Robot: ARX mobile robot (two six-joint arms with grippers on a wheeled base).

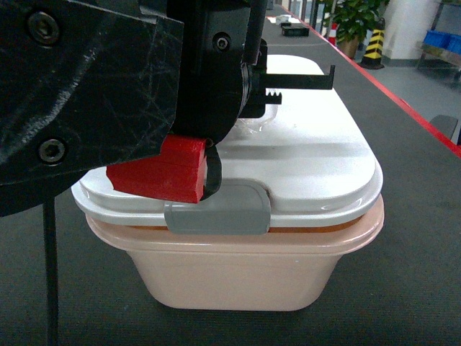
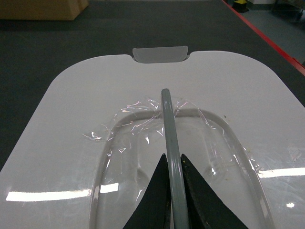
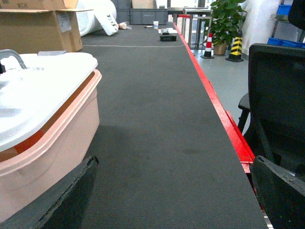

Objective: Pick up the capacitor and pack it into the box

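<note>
I have the left gripper [image 2: 172, 191] clamped on the grey loop handle [image 2: 167, 124] of the box [image 1: 238, 277], which sits on the dark belt [image 3: 157, 119] with its white lid [image 1: 317, 169] on. I judge packing unfinished; no capacitor shows. My left wrist view shows this grip. My right gripper [image 3: 171, 200] hangs spread wide beside the box, holding nothing.

dark grey work surface [image 3: 157, 119] with red edge strip [image 3: 224, 119] | brown cardboard carton [image 3: 40, 26] at far left | potted plant [image 3: 224, 21], striped cone [image 3: 234, 47] beyond the edge | black mesh chair [image 3: 279, 100] just beside the edge | blue crates [image 1: 441, 40] far right
</note>
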